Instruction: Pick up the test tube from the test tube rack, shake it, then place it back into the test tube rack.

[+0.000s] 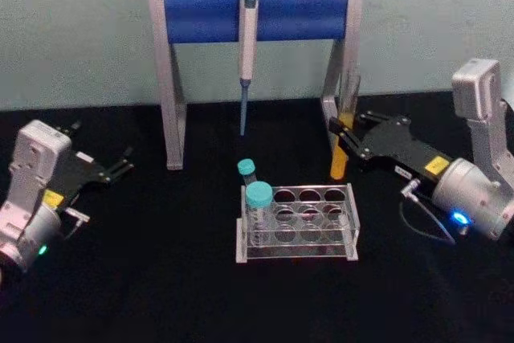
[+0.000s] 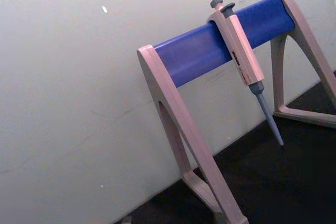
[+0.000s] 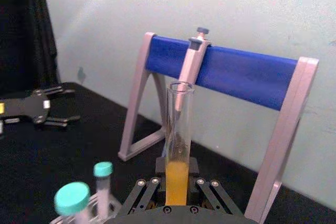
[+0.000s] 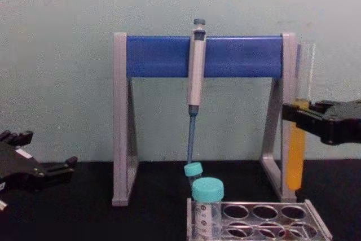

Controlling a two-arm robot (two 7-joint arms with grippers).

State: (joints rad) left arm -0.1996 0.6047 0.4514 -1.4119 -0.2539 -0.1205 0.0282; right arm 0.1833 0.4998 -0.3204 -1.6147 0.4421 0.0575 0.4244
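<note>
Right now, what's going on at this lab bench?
The right gripper is shut on the test tube of orange-yellow liquid and holds it upright, out of the test tube rack, behind the rack's right end and close to the pipette stand. The left gripper sits open and idle off to the left. Two teal-capped tubes stand at the rack's left end.
</note>
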